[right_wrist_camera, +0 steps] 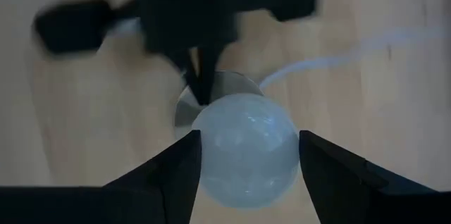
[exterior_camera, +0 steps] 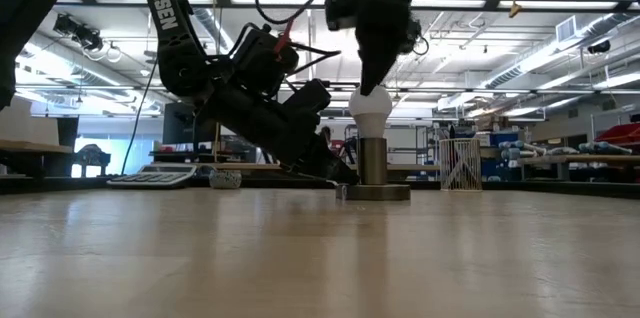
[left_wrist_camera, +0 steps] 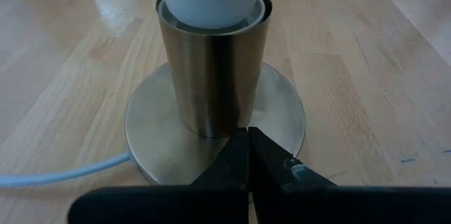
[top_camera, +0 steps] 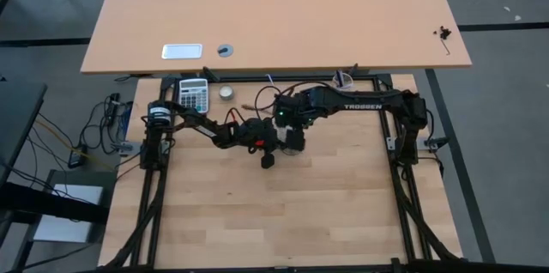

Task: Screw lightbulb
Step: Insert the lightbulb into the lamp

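Upright, lightbulb (exterior_camera: pixel 370 110) seated in metal socket (left_wrist_camera: pixel 211 76), cord (left_wrist_camera: pixel 63 175) beside base

Table centre crowded: lightbulb (exterior_camera: pixel 370 108) sits upright in the metal socket (exterior_camera: pixel 373 163), with the right gripper (right_wrist_camera: pixel 246 155) directly above, one finger on each side of the globe, blocking top access. Left gripper (left_wrist_camera: pixel 248 155), fingers together, presses on the socket's round base (left_wrist_camera: pixel 162 132), closing off that side low down. Calculator (top_camera: pixel 194 94) and small round tin (top_camera: pixel 226 93) occupy the far edge; near half of the table (top_camera: pixel 283 213) is open.
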### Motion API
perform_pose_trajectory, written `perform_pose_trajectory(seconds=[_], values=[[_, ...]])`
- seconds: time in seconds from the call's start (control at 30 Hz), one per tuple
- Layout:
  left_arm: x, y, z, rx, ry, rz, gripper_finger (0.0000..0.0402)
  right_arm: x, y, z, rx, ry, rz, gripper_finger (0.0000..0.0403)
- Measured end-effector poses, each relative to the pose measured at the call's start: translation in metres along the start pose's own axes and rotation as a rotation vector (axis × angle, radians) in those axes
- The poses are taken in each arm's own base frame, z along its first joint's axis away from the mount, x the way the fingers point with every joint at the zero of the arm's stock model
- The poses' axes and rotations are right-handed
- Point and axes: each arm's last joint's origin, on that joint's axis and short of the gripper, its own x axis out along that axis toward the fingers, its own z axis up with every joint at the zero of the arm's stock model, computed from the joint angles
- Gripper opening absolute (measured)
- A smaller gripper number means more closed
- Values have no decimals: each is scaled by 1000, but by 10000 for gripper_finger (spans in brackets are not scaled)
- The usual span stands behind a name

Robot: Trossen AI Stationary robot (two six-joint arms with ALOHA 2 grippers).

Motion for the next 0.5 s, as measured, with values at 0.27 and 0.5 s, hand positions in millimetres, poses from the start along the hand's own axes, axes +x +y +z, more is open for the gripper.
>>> perform_pose_trajectory(seconds=[0.27, 0.5], values=[[0, 0, 0, -2, -1, 0, 3, -1, -5, 0, 310, 19, 68, 246], [0, 0, 0, -2, 0, 0, 3, -23, -4, 10, 27, -34, 100, 268]])
